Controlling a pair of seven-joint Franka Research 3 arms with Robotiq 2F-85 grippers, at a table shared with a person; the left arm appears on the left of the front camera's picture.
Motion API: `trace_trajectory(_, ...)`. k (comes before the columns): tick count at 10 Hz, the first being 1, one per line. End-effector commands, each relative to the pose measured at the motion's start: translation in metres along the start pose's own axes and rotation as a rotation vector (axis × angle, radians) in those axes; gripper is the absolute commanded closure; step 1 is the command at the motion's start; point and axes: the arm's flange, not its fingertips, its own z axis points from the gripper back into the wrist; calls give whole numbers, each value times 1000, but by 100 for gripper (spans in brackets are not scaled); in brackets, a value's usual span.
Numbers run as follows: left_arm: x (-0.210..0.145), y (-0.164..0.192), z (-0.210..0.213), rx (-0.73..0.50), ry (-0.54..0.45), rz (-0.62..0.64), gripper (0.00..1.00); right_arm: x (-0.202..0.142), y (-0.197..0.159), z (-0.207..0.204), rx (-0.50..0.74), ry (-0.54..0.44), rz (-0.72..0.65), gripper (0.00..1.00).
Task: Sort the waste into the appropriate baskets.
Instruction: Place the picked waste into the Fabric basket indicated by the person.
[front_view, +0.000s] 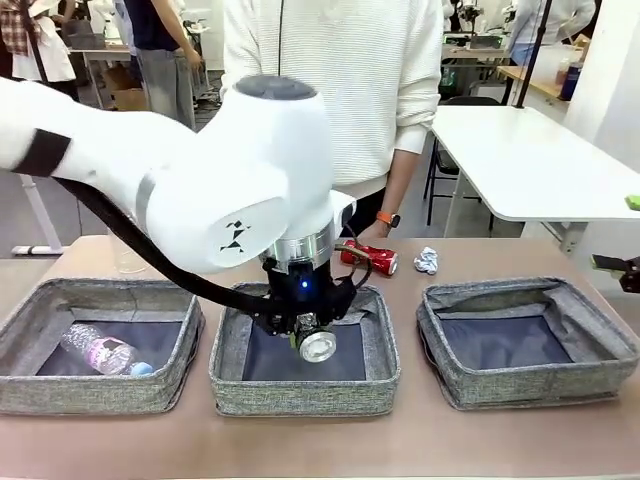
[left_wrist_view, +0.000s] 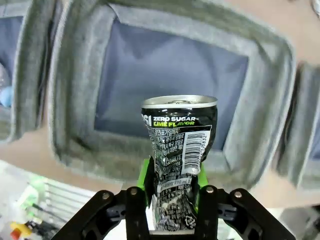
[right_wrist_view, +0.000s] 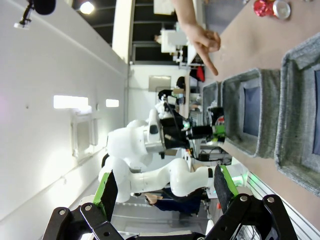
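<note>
I hold the left hand clamped on the crushed dark can above the middle basket. Next, I judge, it opens to drop the can. The right hand waits, fingers apart.

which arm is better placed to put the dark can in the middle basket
Left. The left gripper is shut on the crushed dark can, above the middle basket, so it probably only needs to release. The right gripper is open, holds nothing, and sits off to the side.

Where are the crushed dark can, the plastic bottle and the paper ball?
crushed dark can (left_wrist_view: 176, 147): left wrist view, printed side.
plastic bottle (front_view: 104, 353): front view, pinkish label.
paper ball (front_view: 427, 261): front view, its middle.
</note>
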Motion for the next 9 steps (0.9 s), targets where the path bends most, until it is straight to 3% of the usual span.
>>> trace_trajectory(1,8,-14,0,62,-90,83,61,0,7,-1,6,-3,-21,0)
trace_trajectory(4,8,-11,-6,44,-53,97,61,0,7,-1,6,-3,-21,0)
trace_trajectory(5,8,-13,-4,27,-39,88,49,0,7,-1,6,-3,-21,0)
trace_trajectory(6,7,-14,-1,34,-54,74,3,0,7,-1,6,-3,-21,0)
trace_trajectory(9,8,-12,12,1,-83,84,0,0,7,-1,6,-3,-21,0)
